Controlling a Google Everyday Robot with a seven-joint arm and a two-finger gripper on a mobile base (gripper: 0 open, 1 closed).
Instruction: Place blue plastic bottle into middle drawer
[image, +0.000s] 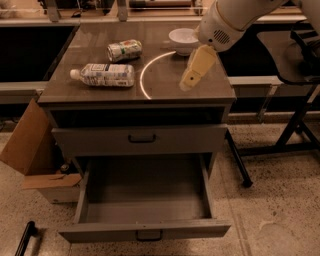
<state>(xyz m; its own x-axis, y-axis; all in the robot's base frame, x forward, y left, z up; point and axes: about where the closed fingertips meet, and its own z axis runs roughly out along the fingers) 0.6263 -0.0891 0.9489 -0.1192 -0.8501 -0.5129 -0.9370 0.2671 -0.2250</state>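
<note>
My gripper (188, 81), its opening indiscernible, hangs over the surface's (212, 91) right side; the blue plastic bottle (106, 75) lies well apart, leftward.

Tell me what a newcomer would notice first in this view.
The middle drawer gapes wide open at the bottom of the cabinet. Above, the pale claw hangs over the right side of the cabinet top, while the blue plastic bottle lies on its side at the left, apart from it.
</note>
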